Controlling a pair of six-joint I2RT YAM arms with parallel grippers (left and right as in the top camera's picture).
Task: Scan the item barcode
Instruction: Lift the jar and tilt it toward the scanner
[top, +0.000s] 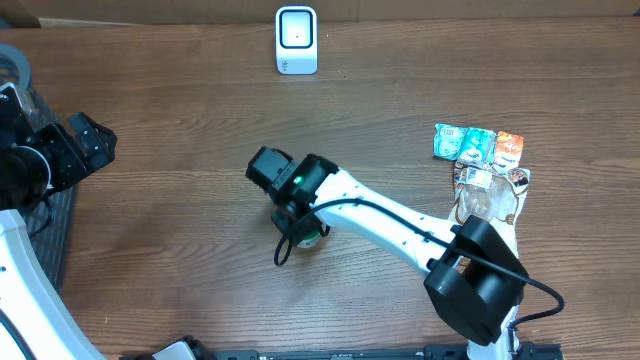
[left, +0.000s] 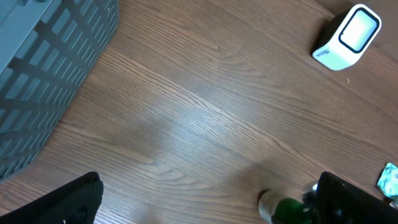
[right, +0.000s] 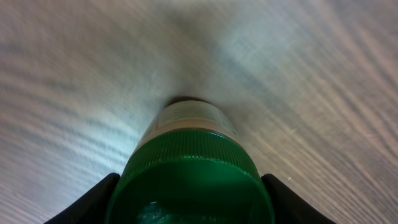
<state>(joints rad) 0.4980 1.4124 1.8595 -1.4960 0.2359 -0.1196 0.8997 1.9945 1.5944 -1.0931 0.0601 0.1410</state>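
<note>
- The bottle (right: 189, 121) stands mid-table (top: 180, 90), long axis upright, its green cap (right: 186, 168) pointing up at the right wrist camera.
- The right gripper (right: 189, 202) flanks the cap closely, clamped on it.
- The left gripper (top: 98, 142) is spread wide and holds nothing, well apart.

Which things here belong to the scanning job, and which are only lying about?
For the job: green-capped bottle, white barcode scanner.
Lying about for now: snack packets, clear plastic bag, grey basket.

table (top: 180, 120): wood grain, low sheen | bottle cap (right: 193, 180): green ribbed plastic, glossy | scanner (top: 297, 40): smooth white plastic
</note>
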